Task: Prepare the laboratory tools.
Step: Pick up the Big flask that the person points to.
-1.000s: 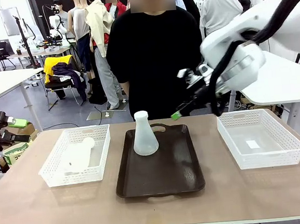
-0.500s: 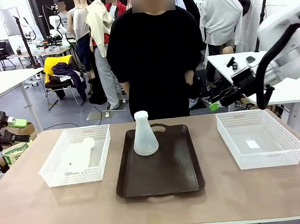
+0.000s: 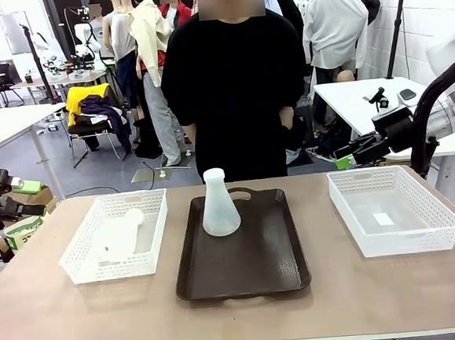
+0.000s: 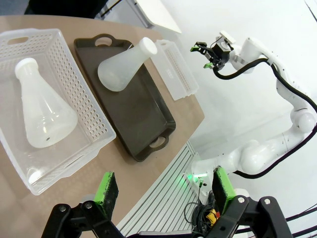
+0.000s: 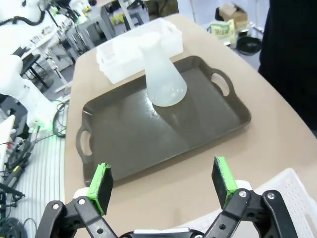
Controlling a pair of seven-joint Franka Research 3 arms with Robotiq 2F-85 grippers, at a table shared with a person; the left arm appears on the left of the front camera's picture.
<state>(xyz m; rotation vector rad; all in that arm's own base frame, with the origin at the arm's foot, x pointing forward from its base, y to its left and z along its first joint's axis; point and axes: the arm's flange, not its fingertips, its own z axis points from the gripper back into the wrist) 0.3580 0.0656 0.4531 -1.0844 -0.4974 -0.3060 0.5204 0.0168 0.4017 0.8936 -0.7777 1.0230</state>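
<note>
Two flasks: the upright flask (image 3: 219, 204) stands at the far end of the brown tray (image 3: 244, 275) mid-table, and the other flask (image 3: 118, 235) lies in the left basket (image 3: 109, 267). The left gripper (image 4: 164, 187) and right gripper (image 5: 162, 184) hover off either side, fingers spread, empty.

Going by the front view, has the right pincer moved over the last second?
Yes. The right pincer has pulled rightward, from beside the tray's far right corner to behind the right basket's far left corner.
</note>
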